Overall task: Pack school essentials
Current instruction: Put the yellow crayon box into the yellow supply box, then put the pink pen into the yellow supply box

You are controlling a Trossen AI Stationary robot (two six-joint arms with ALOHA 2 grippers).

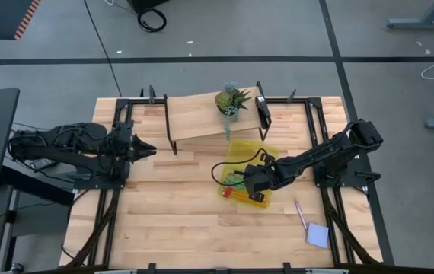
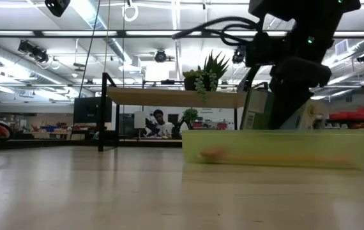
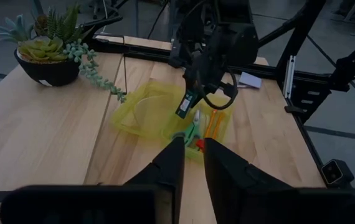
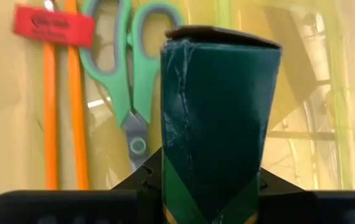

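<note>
Green crayon box [image 4: 218,118] clamped between right jaws, over pouch [image 1: 241,150]

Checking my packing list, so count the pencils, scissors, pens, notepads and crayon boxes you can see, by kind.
Orange pencils: 2
Green-handled scissors: 1
Pink pen: 1
Pale blue notepad: 1
Crayon box, held by the right gripper at the yellow pouch: 1
Total: 6
Left gripper waits at the table's left side.
</note>
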